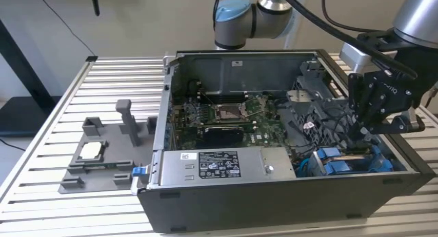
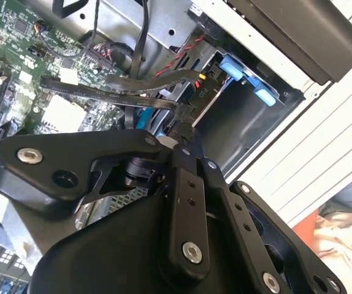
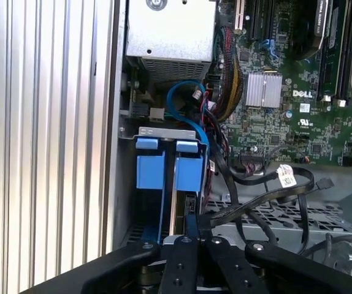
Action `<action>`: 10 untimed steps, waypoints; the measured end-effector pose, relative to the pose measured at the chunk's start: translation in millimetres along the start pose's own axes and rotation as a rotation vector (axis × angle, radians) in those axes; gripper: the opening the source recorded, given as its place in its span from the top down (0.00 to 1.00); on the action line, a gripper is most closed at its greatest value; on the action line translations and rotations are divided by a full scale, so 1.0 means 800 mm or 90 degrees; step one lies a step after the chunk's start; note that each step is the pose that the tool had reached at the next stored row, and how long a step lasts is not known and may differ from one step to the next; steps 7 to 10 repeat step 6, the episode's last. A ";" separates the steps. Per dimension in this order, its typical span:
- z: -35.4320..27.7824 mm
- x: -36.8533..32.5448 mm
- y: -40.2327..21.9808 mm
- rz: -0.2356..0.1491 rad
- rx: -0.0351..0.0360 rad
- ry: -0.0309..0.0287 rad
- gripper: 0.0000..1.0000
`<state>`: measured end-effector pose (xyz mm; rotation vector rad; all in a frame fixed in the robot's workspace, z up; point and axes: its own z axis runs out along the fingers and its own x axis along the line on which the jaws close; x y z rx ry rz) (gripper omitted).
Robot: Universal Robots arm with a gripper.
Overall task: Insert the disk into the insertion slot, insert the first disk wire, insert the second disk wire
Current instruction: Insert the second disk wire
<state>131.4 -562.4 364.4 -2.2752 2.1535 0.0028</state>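
Note:
In the first wrist view, the disk's blue carrier frames (image 3: 164, 171) sit inside the insertion slot (image 3: 164, 131), a grey metal cage at the case's corner. The disk's body is mostly hidden, with just a pale edge between the frames. My gripper (image 3: 191, 220) hangs right over the cage, shut on the end of a flat black disk wire (image 3: 256, 202) that trails off toward the motherboard. In the second wrist view the gripper (image 2: 179, 119) pinches that wire (image 2: 102, 92) at the slot (image 2: 237, 116) mouth, beside a red, yellow and black wire (image 2: 179, 76). The exterior view has the gripper (image 1: 358, 136) low over the slot (image 1: 350, 162).
The open case (image 1: 274, 206) lies on a slatted metal table (image 1: 102, 83). Inside are a motherboard (image 1: 226, 114), a grey box with a white sticker (image 1: 219, 168) and loose black cables (image 1: 321, 119). A grey fixture (image 1: 102, 155) stands at the exterior view's left.

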 end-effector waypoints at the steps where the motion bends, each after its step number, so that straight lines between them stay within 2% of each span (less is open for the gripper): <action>1: 0.0000 0.0000 0.0000 0.000 0.0000 -0.0001 0.89; 10: -0.0002 0.0000 0.0000 0.000 0.0000 -0.0003 0.89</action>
